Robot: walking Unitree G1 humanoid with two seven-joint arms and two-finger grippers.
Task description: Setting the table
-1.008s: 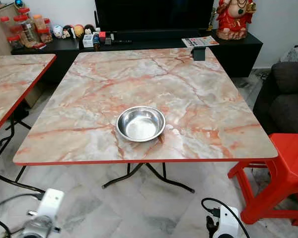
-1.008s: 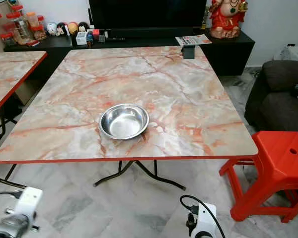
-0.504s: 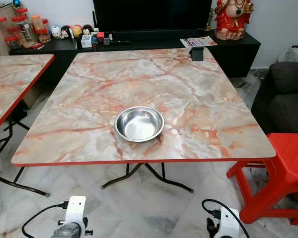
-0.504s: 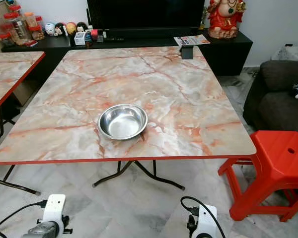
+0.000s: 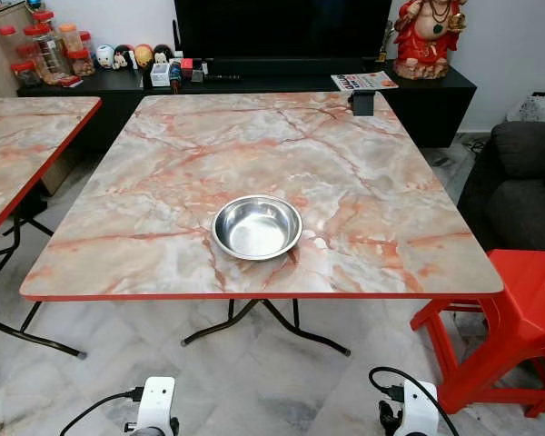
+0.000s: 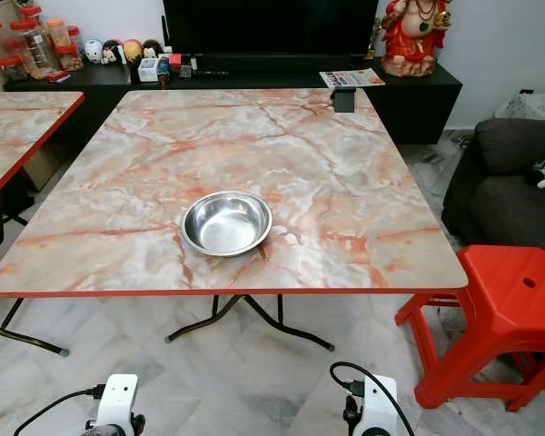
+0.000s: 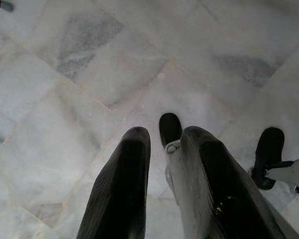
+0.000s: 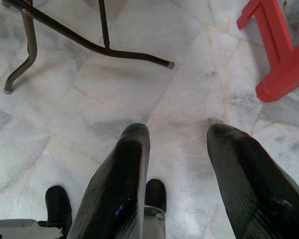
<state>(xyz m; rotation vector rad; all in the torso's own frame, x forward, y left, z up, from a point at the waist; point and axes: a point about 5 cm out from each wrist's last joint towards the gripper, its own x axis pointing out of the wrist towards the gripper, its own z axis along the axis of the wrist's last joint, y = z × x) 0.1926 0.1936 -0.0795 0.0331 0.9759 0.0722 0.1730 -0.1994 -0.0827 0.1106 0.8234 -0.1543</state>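
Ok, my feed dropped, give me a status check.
Both grippers open, empty, pointing at the floor. Steel bowl on the marble table, near its front edge. Red stool at right.

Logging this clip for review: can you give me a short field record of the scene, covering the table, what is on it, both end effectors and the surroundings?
table: marble-pattern top with red edge
on table: one empty steel bowl near the front edge; small dark holder at far right corner
left end effector: low, over the floor, fingers slightly apart, empty
right end effector: low, over the floor, open, empty
nearby: red stool at right, second table at left
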